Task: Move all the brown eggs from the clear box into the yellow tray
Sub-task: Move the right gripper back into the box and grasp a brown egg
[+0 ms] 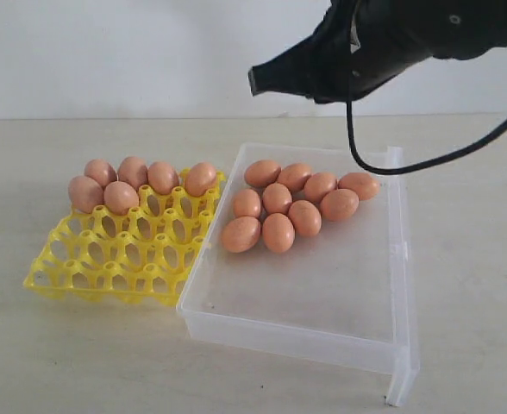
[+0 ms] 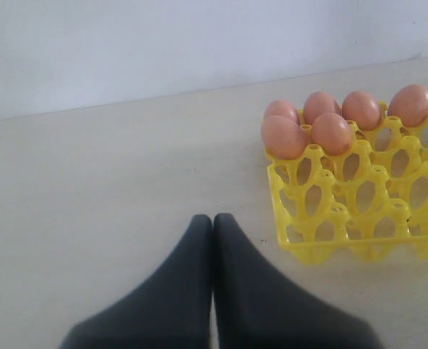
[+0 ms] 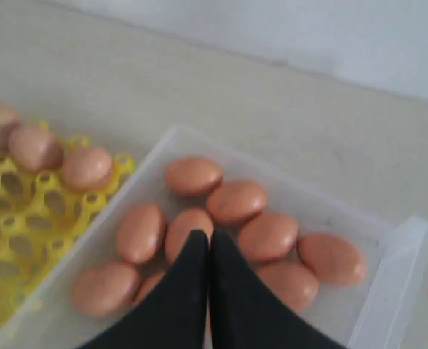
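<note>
Ten brown eggs (image 1: 277,198) lie close together in the far part of the clear box (image 1: 322,293), and six more sit in the far cups of the yellow tray (image 1: 107,267) just beside it on the left. Above the box hangs the right gripper (image 3: 203,234), fingers pressed together and empty. The left gripper (image 2: 212,218), also pressed together and empty, is over the table (image 2: 90,182) left of the tray.

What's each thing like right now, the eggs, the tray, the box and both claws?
Tray eggs: six, seated in cups.
Box eggs: ten, lying loose.
Yellow tray: mostly empty.
Clear box: open, no lid.
Left gripper: shut, empty.
Right gripper: shut, empty.
</note>
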Controlling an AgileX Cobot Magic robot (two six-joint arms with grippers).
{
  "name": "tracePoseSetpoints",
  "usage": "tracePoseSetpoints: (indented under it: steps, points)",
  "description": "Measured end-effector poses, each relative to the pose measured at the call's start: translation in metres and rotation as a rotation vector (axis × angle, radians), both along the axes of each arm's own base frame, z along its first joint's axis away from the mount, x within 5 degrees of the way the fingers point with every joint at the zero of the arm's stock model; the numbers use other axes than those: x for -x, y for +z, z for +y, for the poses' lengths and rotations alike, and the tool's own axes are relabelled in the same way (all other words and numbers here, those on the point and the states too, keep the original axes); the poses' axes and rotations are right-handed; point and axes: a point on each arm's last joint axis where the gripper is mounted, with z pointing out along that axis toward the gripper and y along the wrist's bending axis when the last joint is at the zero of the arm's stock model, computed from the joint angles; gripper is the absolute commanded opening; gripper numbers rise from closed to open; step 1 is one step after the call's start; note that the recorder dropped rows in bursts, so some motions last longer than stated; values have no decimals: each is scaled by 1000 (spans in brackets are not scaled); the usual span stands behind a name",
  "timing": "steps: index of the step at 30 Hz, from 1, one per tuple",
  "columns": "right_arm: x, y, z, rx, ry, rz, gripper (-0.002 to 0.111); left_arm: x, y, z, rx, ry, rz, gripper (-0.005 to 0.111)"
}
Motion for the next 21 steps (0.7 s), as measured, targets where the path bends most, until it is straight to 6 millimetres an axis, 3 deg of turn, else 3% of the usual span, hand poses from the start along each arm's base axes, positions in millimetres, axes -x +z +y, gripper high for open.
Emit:
tracePoseSetpoints:
  steps: [5,7,13,21]
  points:
    - [36,-28,-6,105,324,476,1,0,2,0,-2,4,-20,-4]
    - [38,-27,-4,108,381,478,1,0,2,0,-2,4,-20,-4]
    - [11,-21,0,21,283,279,1,0,2,0,-2,4,-20,-4]
    - [-34,-49,9,147,359,466,1,0,2,0,-2,4,-20,-4]
